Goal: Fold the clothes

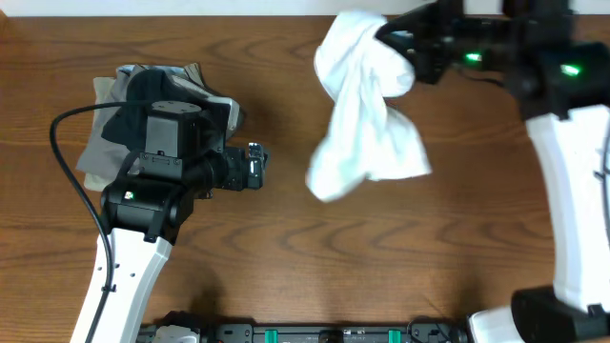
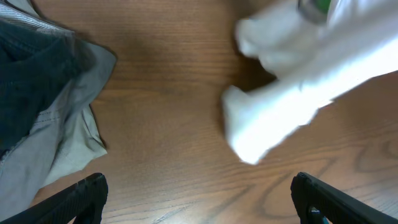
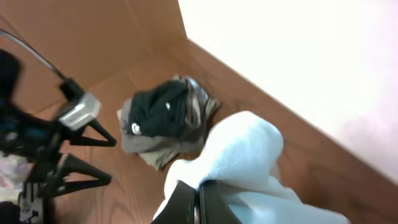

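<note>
White crumpled fabric T-shirt point(image 1: 367, 114) hangs below our right gripper point(image 1: 396, 46), clamped on one bunch; our left gripper point(image 1: 257, 164) waits, jaws apart, empty. We fear the bunched pinch slipping, dropping it tangled.

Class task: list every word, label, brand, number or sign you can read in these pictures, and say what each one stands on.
No text can be read in any view.
White marks on the black garment: too blurred to read.
White shirt: no print shows.
Green lights: plain lights, no characters.
</note>
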`<state>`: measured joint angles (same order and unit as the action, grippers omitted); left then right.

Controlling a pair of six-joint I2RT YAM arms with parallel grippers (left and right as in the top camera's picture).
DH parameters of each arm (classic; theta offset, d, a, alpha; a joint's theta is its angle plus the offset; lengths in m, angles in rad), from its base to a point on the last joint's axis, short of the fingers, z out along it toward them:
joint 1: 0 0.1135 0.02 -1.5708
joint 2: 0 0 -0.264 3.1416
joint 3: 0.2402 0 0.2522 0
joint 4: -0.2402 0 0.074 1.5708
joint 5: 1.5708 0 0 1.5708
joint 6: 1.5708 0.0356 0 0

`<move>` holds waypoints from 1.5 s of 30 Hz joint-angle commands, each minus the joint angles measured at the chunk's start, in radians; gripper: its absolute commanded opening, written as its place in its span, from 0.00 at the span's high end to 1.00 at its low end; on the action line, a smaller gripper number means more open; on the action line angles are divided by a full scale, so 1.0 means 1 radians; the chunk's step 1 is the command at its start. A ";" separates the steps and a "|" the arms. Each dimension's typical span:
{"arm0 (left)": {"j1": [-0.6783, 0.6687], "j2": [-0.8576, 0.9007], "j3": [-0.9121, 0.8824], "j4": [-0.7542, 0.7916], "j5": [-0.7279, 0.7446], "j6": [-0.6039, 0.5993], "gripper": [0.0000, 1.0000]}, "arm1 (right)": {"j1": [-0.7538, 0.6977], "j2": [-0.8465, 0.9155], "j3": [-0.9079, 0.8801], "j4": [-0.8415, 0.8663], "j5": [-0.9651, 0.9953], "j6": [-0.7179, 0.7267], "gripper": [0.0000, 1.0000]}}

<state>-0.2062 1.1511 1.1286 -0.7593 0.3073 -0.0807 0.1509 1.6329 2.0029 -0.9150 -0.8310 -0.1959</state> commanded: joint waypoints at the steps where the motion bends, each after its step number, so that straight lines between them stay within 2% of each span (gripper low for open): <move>1: -0.003 -0.002 0.016 -0.003 -0.013 0.009 0.04 | -0.039 -0.021 0.020 -0.052 0.068 -0.038 0.99; 5: -0.003 -0.002 0.016 -0.003 -0.013 0.009 0.04 | -0.068 -0.004 -0.002 -0.198 0.570 -0.037 0.99; 7: -0.003 -0.002 0.016 -0.002 -0.013 0.009 0.04 | -0.083 0.015 -0.011 -0.261 0.734 -0.037 0.97; 8: -0.003 -0.002 0.016 -0.002 -0.013 0.010 0.04 | -0.090 0.027 -0.012 -0.287 0.788 -0.037 0.93; 10: -0.003 -0.002 0.016 0.002 -0.013 0.009 0.04 | -0.104 0.053 -0.016 -0.330 0.893 -0.032 0.76; 12: -0.003 -0.002 0.016 0.008 -0.013 0.009 0.04 | -0.122 0.079 -0.016 -0.342 1.005 0.060 0.85; 14: -0.003 -0.002 0.016 0.008 -0.013 0.009 0.04 | -0.145 0.100 -0.016 -0.343 1.073 0.188 0.87; 16: -0.003 -0.002 0.016 0.004 -0.013 0.009 0.04 | -0.167 0.117 -0.016 -0.346 0.991 0.251 0.85; 17: -0.003 -0.002 0.016 0.001 -0.013 0.009 0.04 | -0.174 0.124 -0.016 -0.346 0.904 0.244 0.78; 21: -0.003 -0.001 0.016 -0.003 -0.013 0.009 0.04 | -0.167 0.173 -0.021 -0.345 0.439 0.118 0.57; 23: -0.003 0.000 0.016 -0.003 -0.013 0.009 0.04 | -0.138 0.216 -0.022 -0.347 0.307 0.085 0.51; 28: -0.003 -0.001 0.016 -0.003 -0.013 0.009 0.04 | -0.027 0.343 -0.022 -0.344 0.284 0.066 0.44; 35: -0.003 -0.001 0.016 -0.016 -0.013 0.009 0.04 | 0.168 0.550 -0.022 -0.296 0.285 0.049 0.42; 40: -0.003 -0.001 0.016 -0.037 -0.013 0.009 0.04 | 0.266 0.640 -0.022 -0.285 0.523 0.123 0.37; 45: -0.003 -0.001 0.016 -0.048 -0.013 0.009 0.04 | 0.330 0.671 -0.022 -0.330 0.484 0.013 0.36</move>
<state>-0.2062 1.1511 1.1286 -0.8043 0.3073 -0.0807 0.4496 2.2936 1.9812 -1.2331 -0.3588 -0.1165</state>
